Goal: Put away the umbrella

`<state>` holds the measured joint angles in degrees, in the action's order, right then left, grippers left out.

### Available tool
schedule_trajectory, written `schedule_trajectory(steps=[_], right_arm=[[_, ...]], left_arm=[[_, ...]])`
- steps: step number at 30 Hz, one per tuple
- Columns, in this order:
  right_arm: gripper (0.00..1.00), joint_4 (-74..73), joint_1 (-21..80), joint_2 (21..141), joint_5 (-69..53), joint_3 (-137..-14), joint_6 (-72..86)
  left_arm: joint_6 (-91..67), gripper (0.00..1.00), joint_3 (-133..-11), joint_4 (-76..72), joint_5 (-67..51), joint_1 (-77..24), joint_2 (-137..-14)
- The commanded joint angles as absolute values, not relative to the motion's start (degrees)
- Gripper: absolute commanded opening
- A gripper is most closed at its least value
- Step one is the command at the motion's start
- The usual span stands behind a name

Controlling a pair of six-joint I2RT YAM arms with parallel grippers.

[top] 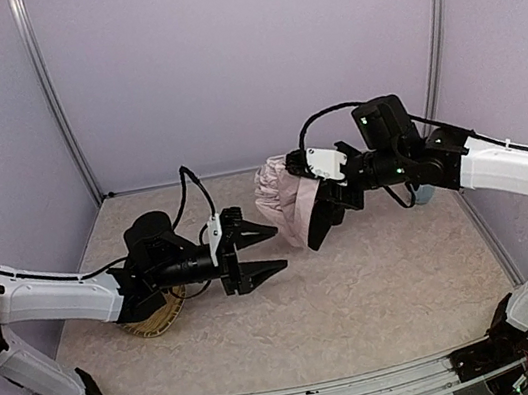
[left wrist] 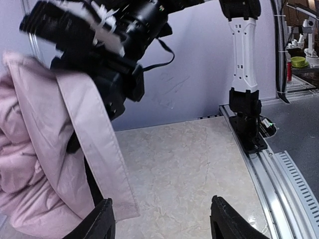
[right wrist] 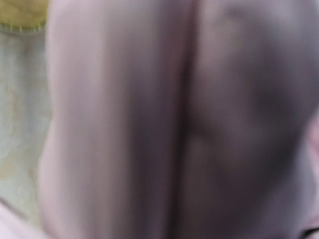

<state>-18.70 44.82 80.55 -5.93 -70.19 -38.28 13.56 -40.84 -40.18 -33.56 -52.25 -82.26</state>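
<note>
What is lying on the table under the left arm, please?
A round woven straw tray lies under the left arm. Only its near rim shows; the arm covers the rest, so whether anything is in it cannot be seen.

White arm shells (top: 58,298), black joints (top: 154,238), looping black cables (top: 188,195), green lights (top: 363,122)

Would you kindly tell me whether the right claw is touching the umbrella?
Touching. The top view shows the right claw holding the umbrella up, a black finger against its pink cloth.
</note>
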Motion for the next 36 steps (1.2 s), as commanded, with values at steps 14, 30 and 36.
schedule_trajectory(steps=[14, 30, 36], right_arm=[[0.0, -15.04, 44.36, 78.68, -14.94, -77.27, -37.59], [0.0, -13.35, 43.39, 78.2, -13.53, -75.49, -35.25], [0.0, -13.1, 37.91, 76.04, -13.49, -75.49, -31.12]], left_arm=[[8.98, 0.66, -50.13, -53.14, -32.47, -51.74, -97.43], [7.2, 0.0, -51.7, -49.27, -39.94, -52.65, -97.25], [7.59, 0.0, -45.42, -44.98, -40.39, -49.4, -93.68]])
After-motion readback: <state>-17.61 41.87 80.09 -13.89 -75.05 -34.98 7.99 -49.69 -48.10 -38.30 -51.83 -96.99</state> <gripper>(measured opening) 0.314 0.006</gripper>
